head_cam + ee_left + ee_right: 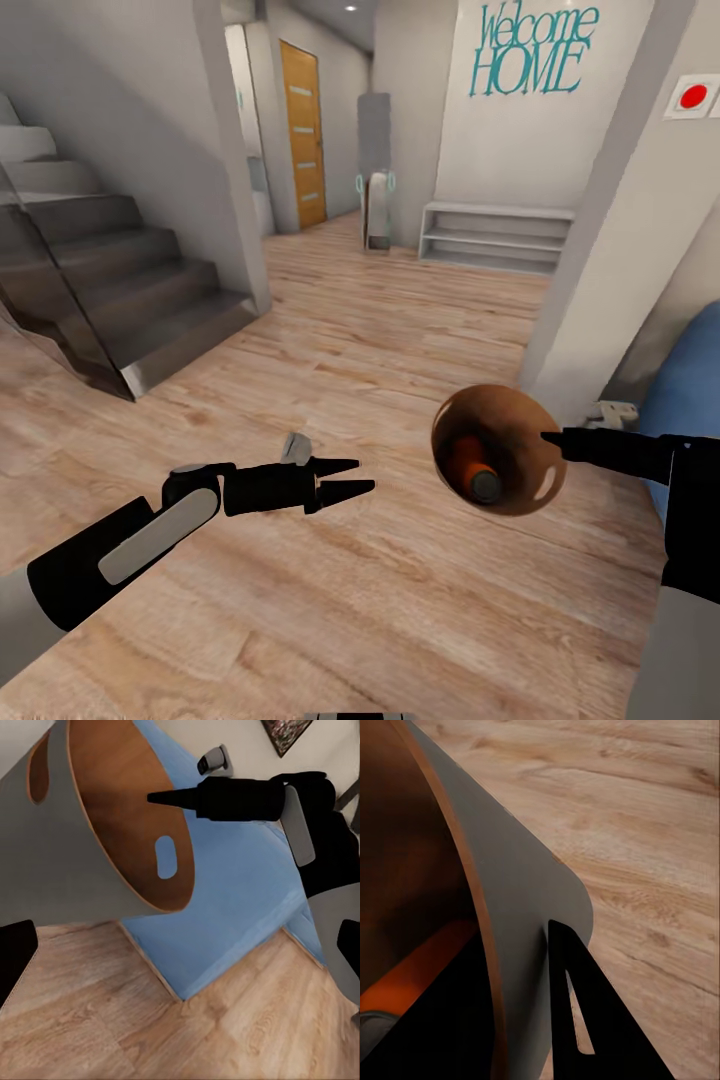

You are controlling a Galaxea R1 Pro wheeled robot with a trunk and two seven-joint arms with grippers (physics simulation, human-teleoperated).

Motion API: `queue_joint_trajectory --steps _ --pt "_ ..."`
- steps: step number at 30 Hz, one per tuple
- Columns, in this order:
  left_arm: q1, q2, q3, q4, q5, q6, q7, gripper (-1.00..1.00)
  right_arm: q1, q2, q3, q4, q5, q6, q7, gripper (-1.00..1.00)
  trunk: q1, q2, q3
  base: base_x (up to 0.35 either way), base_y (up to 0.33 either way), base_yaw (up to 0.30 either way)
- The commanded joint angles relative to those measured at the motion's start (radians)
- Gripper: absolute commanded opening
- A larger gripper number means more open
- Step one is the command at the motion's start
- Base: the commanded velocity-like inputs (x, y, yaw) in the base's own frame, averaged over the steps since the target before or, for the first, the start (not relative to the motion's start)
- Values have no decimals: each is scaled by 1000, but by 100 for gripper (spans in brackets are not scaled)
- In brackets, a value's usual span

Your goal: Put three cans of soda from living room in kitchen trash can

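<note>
We face a pale wood plank floor running down a hallway, with a dark grey staircase on the left side and a white wall lettered "Welcome HOME" in teal ahead. A light-blue sofa edges in at the right.

The round tapered bin, coppery brown inside and grey outside, hangs above the floor, tilted with its mouth toward the head camera. Our right gripper clamps its rim, one finger against the outer wall (the inner finger lies in shadow in the right wrist view). One bright orange soda can with a silver top lies inside the bin.

Our left gripper is near the bin, fingertips wide apart, holding nothing.
</note>
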Motion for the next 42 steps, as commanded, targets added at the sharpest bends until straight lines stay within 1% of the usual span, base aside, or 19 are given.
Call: queue_joint_trajectory --steps 1,12,42 --pt "0 0 0 1 0 0 0 100 0 0 0 0 -15 10 3 -100 0 0 0 0 0 223" --pt "0 0 0 5 0 1 -1 100 0 0 0 0 -17 10 5 -100 0 0 0 0 0 36" --pt "0 0 -1 5 0 0 1 100 0 0 1 0 -18 10 5 -100 0 0 0 0 0 267"
